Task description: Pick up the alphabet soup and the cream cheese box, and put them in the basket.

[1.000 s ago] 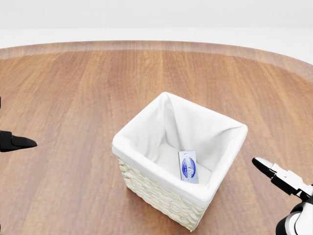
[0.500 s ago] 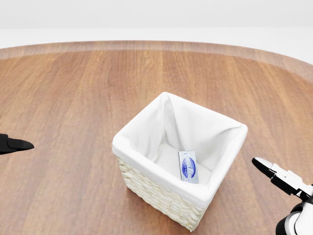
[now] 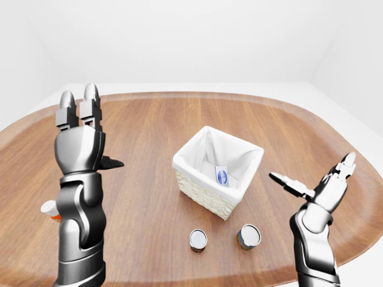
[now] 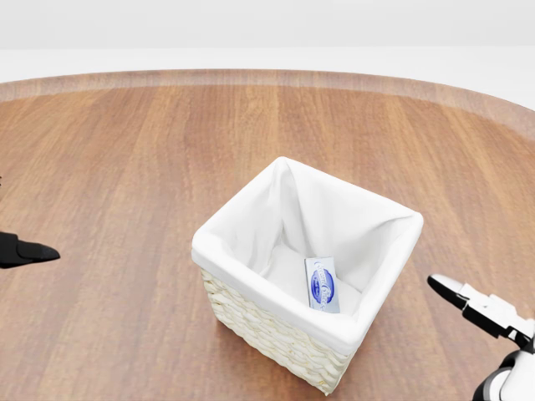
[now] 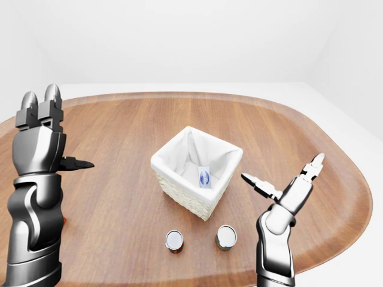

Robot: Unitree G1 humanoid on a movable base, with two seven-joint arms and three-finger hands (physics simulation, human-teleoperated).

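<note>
Lying in basket (image 4: 251, 230): white cream cheese box (image 4: 322, 285), blue oval label.

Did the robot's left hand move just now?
Yes. In the head view the left hand has slid toward the picture's left edge and slightly down, away from the basket, which stayed put.

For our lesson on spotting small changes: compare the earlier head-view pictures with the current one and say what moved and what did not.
The left hand dropped slightly toward the view's lower left; the right hand sank a little. Both stay open, holding nothing. The basket and the cream cheese box inside it have not moved.
</note>
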